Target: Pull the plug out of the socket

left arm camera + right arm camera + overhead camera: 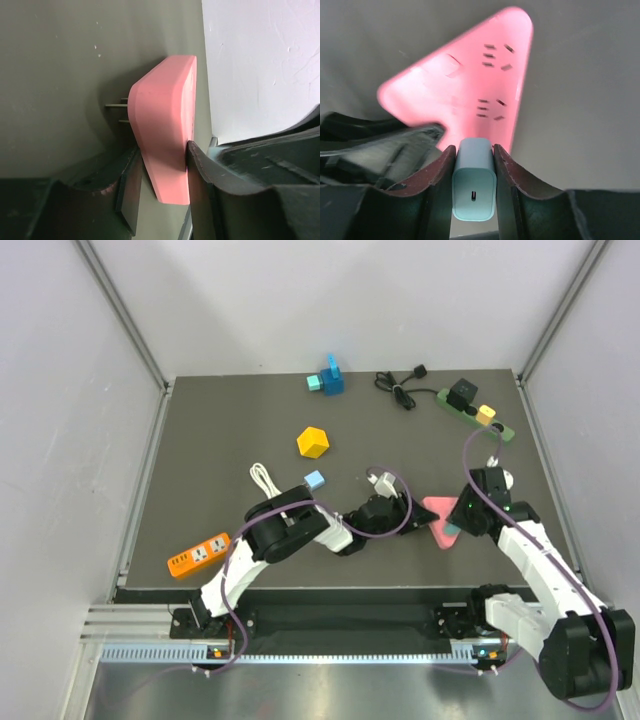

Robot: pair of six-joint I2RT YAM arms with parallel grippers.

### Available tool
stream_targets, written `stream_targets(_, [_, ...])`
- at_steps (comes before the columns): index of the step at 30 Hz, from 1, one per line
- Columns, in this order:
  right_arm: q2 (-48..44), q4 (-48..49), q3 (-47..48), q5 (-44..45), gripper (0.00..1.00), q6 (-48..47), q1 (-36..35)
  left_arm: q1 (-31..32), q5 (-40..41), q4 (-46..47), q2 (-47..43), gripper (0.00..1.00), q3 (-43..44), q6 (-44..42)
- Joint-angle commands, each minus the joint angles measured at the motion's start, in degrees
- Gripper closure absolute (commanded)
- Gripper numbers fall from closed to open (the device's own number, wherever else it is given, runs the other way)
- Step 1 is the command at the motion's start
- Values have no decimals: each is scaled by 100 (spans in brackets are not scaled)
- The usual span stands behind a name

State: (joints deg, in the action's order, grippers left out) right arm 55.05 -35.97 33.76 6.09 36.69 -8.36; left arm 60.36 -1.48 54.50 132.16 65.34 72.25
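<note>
Nearest the arm bases, on the dark grey table [220,440], an orange rectangular power strip [200,554] lies at the near left corner, well apart from the work. A little farther in, right of centre, both arms meet at the flat pink triangular plastic socket block [465,85], which is where the task is being done. The left gripper [162,160] is closed on this block, one dark pad pressed to each broad face, and three thin metal prongs [116,113] stick out of the face turned away from the wall. The right gripper [472,155] is closed on the small pale blue-white rounded charger plug [473,192], with a pad flat against each of its sides. The plug's far end sits just off the near corner of the block. A small gap shows between them, though the plug's own pins cannot be seen, so it looks just pulled out. By that reading, both grips are made and the block is braced. What is left is to carry the plug clear of the block while the left arm holds firm. Beyond this, mid-table, lie a small pale blue cube [314,480], a looped white cable [264,480] and a yellow faceted block [313,442]. At the far edge stand blue blocks [328,378], a coiled black cable [400,388] and a long green power strip [505,430] carrying black and yellow plugs, with neither arm near it.
</note>
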Motion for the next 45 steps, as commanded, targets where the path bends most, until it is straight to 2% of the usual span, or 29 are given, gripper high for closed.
stream_targets(1, [-47, 274, 737, 59, 100, -12, -52, 46, 174, -985, 126, 100, -233, -422])
stream_targets(5, [-29, 126, 930, 182, 100, -100, -52, 116, 183, -1020, 170, 100, -162, -422])
stream_targets(12, [-336, -402, 1422, 1156, 100, -364, -52, 283, -72, -1213, 257, 100, 49, -571])
stream_targets(18, [-635, -710, 1782, 1527, 100, -478, -34, 406, -406, -1240, 494, 100, 444, -484])
stream_targets(31, [-916, -904, 2056, 1492, 100, -531, -25, 600, -1082, -2487, 1487, 100, 2683, -642])
stream_targets(35, [-943, -877, 2047, 1509, 100, -610, -17, 582, -1311, -2479, 1576, 100, 2914, -580])
stream_targets(36, [-943, -886, 2056, 1475, 100, -645, -25, 574, -1311, -2453, 1507, 98, 2871, -632])
stream_targets(37, [-934, -903, 2065, 1448, 100, -724, -34, 539, -1329, -2453, 1454, 87, 2774, -677])
stream_targets(39, [-891, -973, 2100, 1361, 100, -794, -25, 477, -1373, -2497, 1279, 72, 2564, -721])
stream_targets(41, [-899, -1018, 2135, 1264, 100, -935, -25, 372, -1513, -2445, 1050, 44, 2379, -677])
stream_targets(43, [-908, -983, 2152, 1114, 100, -1040, -25, 258, -1584, -2461, 848, 33, 2107, -729])
stream_targets(45, [-934, -912, 2170, 966, 100, -1084, -34, 170, -1628, -2471, 498, 28, 1756, -843])
